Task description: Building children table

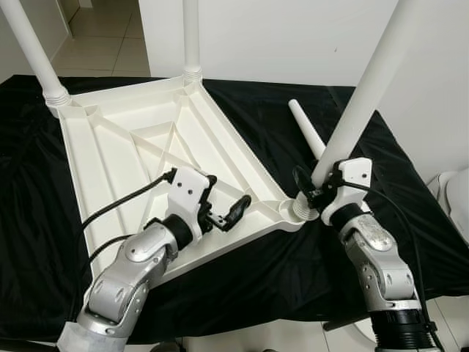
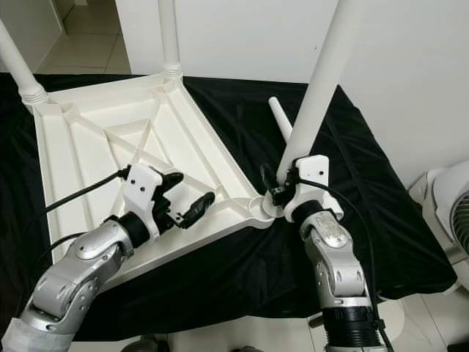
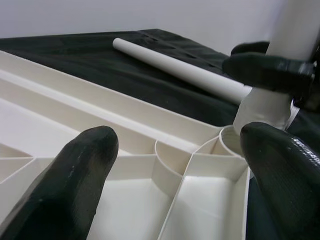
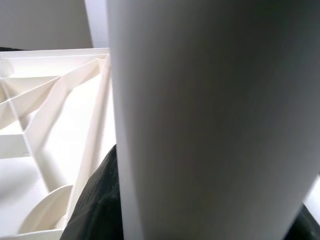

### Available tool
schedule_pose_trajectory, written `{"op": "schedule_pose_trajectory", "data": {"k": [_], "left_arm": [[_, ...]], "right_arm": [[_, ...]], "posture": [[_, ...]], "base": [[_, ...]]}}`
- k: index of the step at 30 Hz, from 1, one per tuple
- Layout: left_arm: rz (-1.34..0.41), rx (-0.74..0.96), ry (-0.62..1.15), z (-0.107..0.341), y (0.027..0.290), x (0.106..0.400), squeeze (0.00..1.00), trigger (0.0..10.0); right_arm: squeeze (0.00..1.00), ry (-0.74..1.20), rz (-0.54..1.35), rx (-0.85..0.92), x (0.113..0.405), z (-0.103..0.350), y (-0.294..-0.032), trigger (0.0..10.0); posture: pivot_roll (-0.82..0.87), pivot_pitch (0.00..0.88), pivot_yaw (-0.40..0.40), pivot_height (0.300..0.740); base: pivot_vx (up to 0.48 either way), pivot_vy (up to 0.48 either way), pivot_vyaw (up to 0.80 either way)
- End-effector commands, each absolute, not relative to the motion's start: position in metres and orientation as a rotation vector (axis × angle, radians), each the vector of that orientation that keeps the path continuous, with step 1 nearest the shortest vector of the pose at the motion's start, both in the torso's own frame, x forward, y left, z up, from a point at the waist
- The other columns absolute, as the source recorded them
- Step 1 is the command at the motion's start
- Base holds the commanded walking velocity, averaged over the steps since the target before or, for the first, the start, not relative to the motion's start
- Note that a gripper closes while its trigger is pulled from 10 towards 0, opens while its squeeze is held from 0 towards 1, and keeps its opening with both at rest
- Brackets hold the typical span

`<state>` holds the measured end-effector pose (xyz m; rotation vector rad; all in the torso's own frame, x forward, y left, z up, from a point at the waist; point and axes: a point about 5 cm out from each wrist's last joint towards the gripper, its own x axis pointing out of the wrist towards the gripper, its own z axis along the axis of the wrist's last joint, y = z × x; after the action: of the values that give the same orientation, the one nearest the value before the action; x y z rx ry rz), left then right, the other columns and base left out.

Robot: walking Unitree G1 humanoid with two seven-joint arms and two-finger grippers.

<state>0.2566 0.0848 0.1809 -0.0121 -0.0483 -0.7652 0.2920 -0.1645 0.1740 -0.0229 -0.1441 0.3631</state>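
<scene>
A black cloth [image 1: 242, 279] is being draped across the whole work surface, its folds being lit softly from above. A plain white wall [image 1: 293, 37] is being shown behind it. Beige floor tiles [image 1: 102, 37] are being seen through an opening at the far left corner. Pale tiled floor [image 2: 432, 315] is being glimpsed beyond the cloth's near edge, where a white fan [image 2: 451, 213] is being partly framed.

Bench [image 1: 242, 271], covered w/ black cloth [image 1: 410, 220]. On cloth: white tabletop [image 1: 139, 158], inverted, ribbed underside up. Loose white leg [image 1: 306, 129] lies on cloth just beside tabletop's right edge, near the corner socket [image 1: 300, 210].
</scene>
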Motion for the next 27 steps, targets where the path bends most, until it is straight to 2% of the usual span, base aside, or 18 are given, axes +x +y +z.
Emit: {"op": "schedule_pose_trajectory", "data": {"k": [1,12,14,27], "left_arm": [[-0.878,-0.016,-0.066,0.188,0.079,0.251,0.00,10.0],[-1.105,-0.158,-0.115,0.223,0.063,0.250,0.00,10.0],[-1.215,-0.203,-0.127,0.236,0.058,0.247,0.00,10.0],[-1.373,-0.133,-0.163,0.263,0.046,0.254,0.00,10.0]], "right_arm": [[0.00,-0.160,0.408,-0.027,0.293,0.177,-0.160,10.0],[0.00,-0.123,0.641,-0.036,0.287,0.174,-0.144,10.0],[0.00,-0.102,0.715,-0.071,0.285,0.172,-0.140,10.0],[0.00,0.012,0.850,-0.171,0.285,0.169,-0.137,10.0]], "posture": [[0.10,0.053,-0.044,0.740],[0.12,0.024,-0.061,0.740],[0.12,0.021,-0.062,0.740],[0.11,0.011,-0.052,0.740]], "base": [[0.000,0.000,0.00],[0.000,0.000,0.00],[0.000,0.000,0.00],[0.000,0.000,0.00]]}}
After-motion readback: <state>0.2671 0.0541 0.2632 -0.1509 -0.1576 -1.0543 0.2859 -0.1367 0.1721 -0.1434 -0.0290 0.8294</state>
